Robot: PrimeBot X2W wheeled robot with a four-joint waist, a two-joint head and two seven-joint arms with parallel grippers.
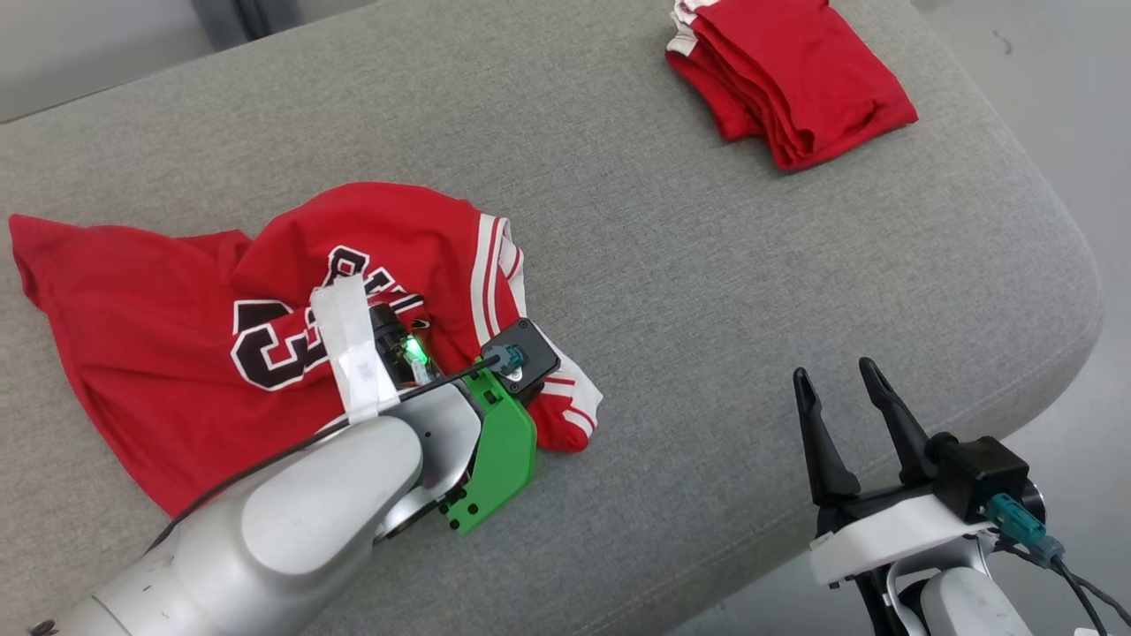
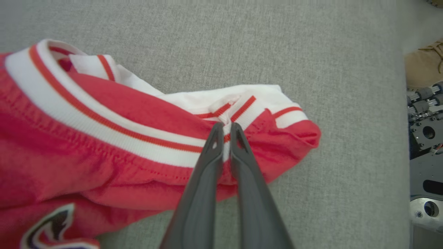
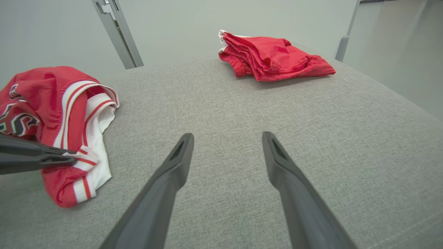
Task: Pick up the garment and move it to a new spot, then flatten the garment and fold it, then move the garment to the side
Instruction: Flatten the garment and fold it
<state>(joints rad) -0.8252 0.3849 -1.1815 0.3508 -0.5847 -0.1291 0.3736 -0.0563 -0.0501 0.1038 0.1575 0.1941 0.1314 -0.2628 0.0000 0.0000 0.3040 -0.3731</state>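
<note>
The garment (image 1: 177, 344) is a red jersey with white-and-red striped trim and dark lettering, crumpled at the left of the grey cushion (image 1: 671, 291). My left gripper (image 2: 225, 127) is shut on the garment's striped trim (image 2: 238, 110), pinching a fold of it; in the head view the wrist covers those fingers. The same pinch shows at the left edge of the right wrist view, at the left gripper (image 3: 71, 157) on the garment (image 3: 52, 100). My right gripper (image 1: 835, 375) stands open over bare cushion at the lower right, its fingers (image 3: 180, 155) wide apart with nothing between them.
A folded red garment (image 1: 786, 75) lies at the cushion's far right corner, also seen as the folded pile (image 3: 273, 55). The cushion's rounded right edge (image 1: 1074, 265) drops to the floor. A tan shoe (image 2: 424, 64) and robot hardware (image 2: 425, 138) lie past the cushion's edge.
</note>
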